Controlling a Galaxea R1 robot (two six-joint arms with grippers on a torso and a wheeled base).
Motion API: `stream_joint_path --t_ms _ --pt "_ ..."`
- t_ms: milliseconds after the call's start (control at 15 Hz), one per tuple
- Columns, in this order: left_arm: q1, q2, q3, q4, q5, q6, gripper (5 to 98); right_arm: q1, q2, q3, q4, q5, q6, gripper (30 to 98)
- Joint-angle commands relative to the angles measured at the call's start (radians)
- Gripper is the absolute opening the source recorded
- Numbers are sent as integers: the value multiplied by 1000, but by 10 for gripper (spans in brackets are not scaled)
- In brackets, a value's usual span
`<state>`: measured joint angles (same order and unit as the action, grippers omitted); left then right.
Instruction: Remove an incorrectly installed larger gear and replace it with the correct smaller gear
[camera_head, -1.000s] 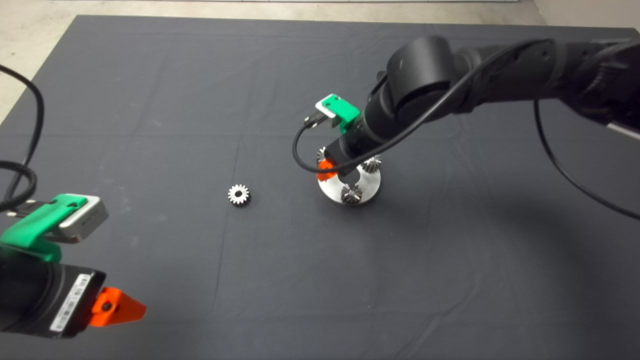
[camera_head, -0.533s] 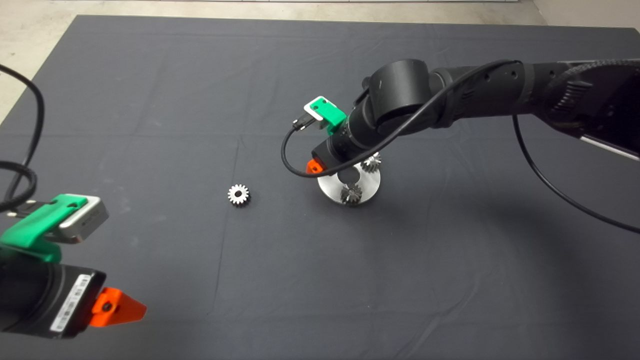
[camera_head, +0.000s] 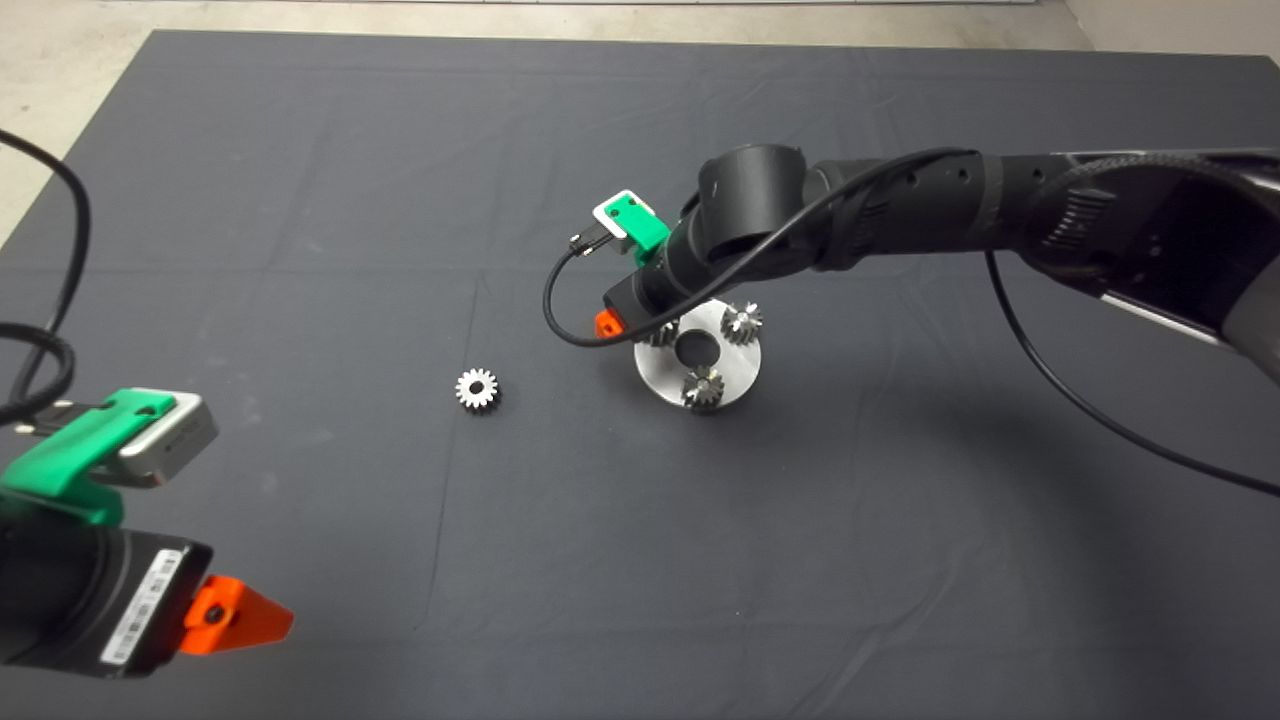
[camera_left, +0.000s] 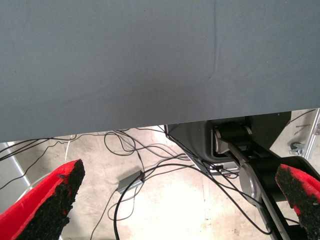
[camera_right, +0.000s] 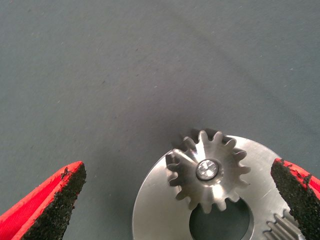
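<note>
A round steel plate (camera_head: 725, 355) lies mid-mat and carries three gears on pins. The one at its left edge (camera_head: 657, 334) is half hidden by my right gripper (camera_head: 612, 323). In the right wrist view it is the larger gear (camera_right: 207, 170), shiny with flared, slanted teeth, seated on a pin on the plate (camera_right: 155, 210). My right gripper (camera_right: 177, 175) is open just above it, its fingers wide on either side and not touching it. The smaller gear (camera_head: 477, 389), with straight teeth, lies flat on the mat left of the plate. My left gripper (camera_head: 235, 617) is open and empty at the lower left.
Two more gears sit on the plate, one at the far right (camera_head: 743, 322) and one at the front (camera_head: 703, 388); one's edge shows in the right wrist view (camera_right: 280, 231). The plate has a central hole (camera_head: 695, 348). Beyond the mat's edge, the left wrist view shows cables and floor (camera_left: 150, 200).
My right arm has swung left and lower, bringing its gripper from over the plate's middle to its left edge gear. The plate's hole now shows. The left arm has not moved.
</note>
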<state>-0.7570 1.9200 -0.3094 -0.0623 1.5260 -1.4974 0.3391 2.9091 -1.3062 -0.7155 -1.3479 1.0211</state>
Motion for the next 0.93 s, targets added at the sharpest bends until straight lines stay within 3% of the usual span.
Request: stream_joint_path --t_ms 0,333,467,600,867 --pt "-8 0 17 3 51 -6 982 5 0 0 -102 -4 51 979" --pt "-7 0 17 3 46 -6 982 -18 -6 1 -139 -25 88 979" --pt "-7 -2 18 4 18 -6 982 -27 -7 0 -146 -28 97 979" --pt "-7 -3 18 6 16 -6 982 -37 -11 1 -154 -32 130 979" --pt "-7 -2 21 6 16 -6 982 -54 -12 -1 -167 -36 137 979"
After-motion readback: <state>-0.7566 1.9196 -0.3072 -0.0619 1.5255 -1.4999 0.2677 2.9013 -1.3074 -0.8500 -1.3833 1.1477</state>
